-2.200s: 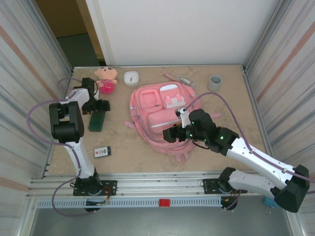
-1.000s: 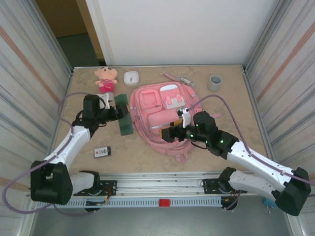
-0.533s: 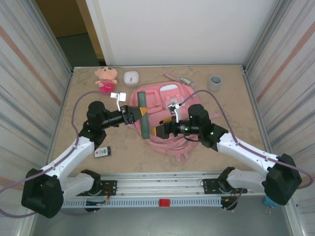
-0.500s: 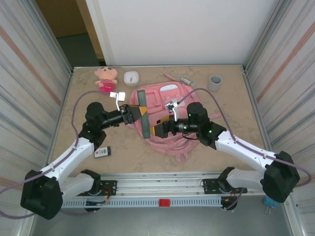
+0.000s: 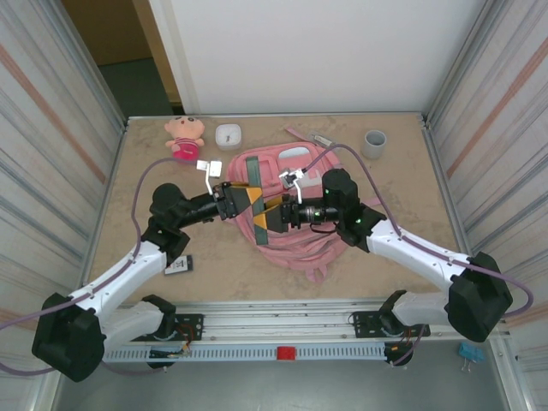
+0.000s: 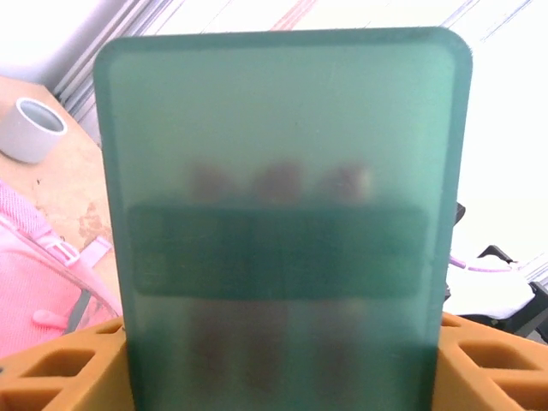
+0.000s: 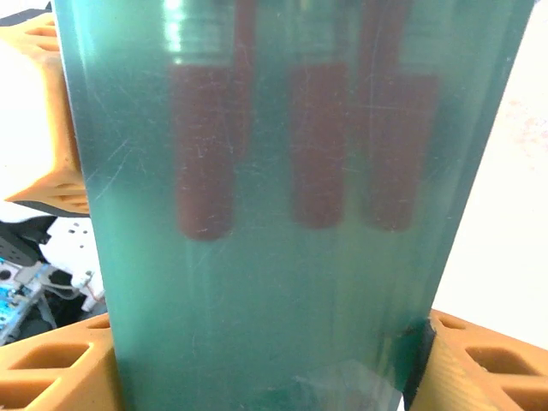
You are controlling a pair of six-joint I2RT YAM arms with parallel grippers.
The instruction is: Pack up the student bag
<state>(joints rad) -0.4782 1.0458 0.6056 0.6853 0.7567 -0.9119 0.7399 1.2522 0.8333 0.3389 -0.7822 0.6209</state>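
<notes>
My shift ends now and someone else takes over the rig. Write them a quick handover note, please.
Left gripper: shut on the green case, holding it above the backpack.
Right gripper: fingers either side of the same case; grip not certain.
Backpack: lying mid-table under both grippers.
Done: case is off the table, over the backpack.
Left: get it into the backpack; the doll and the cup sit on the table.

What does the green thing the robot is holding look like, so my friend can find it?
Find the big pink student bag in the middle of the table. Over its left side the left gripper and right gripper meet around a flat green case. It is the only green thing, see-through, with dark stick shapes inside.
</notes>
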